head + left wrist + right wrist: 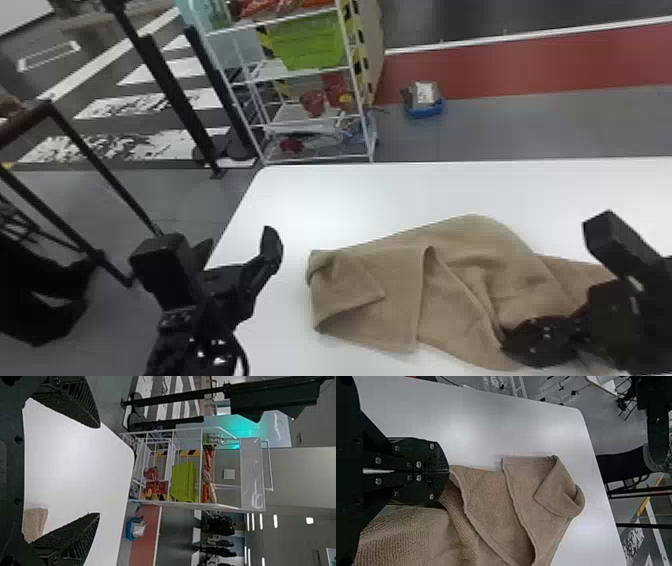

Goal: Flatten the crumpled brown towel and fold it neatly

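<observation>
The brown towel (450, 280) lies rumpled on the white table, with a turned-over corner at its left end and loose folds across its middle. My left gripper (237, 242) is open, left of the towel and apart from it. In the left wrist view the left gripper (98, 471) has its fingers spread wide, and a bit of towel (35, 522) shows. My right gripper (507, 342) is at the towel's near edge. In the right wrist view the right gripper (448, 471) is shut on the towel (486, 494), from which folds run out; the pinched cloth is partly hidden.
The white table (320, 205) has its left edge near the left gripper. Behind it stand a white wire shelf (310, 122) with a green bin (312, 42) and a blue container (424, 107) on the floor. Black posts and rails stand at the left.
</observation>
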`<move>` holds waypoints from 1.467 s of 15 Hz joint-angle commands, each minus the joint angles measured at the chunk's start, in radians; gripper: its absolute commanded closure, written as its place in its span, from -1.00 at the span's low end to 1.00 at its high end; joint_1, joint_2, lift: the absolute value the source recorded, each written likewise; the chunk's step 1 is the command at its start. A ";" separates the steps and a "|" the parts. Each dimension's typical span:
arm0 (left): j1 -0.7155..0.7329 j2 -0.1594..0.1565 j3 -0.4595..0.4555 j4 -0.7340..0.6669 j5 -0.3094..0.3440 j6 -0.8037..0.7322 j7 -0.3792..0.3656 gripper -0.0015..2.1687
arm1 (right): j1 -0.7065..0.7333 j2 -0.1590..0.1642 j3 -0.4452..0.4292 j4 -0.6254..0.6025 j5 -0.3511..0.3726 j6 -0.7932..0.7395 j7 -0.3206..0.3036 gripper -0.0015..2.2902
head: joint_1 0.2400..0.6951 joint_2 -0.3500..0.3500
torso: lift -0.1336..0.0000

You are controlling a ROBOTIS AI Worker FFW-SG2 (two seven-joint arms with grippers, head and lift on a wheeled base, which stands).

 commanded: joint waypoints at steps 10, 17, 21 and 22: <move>0.003 -0.003 -0.003 -0.001 -0.001 0.000 -0.005 -0.91 | 0.145 -0.119 -0.186 -0.193 0.056 -0.074 0.017 0.45 | 1.00 0.94 | -0.85; 0.006 -0.003 -0.028 -0.004 -0.014 0.000 -0.014 -0.91 | 0.101 -0.031 -0.487 -0.157 -0.079 -0.148 0.017 0.44 | 1.00 0.72 | -0.85; 0.027 0.005 -0.054 -0.006 -0.014 0.006 -0.089 -0.91 | 0.145 -0.033 -0.370 -0.105 0.257 -0.203 0.017 -0.61 | 1.00 0.58 | -0.85; 0.029 0.008 -0.078 -0.004 -0.024 0.012 -0.112 -0.91 | 0.150 -0.028 -0.401 -0.094 0.247 -0.200 0.017 -0.98 | 1.00 0.54 | -0.85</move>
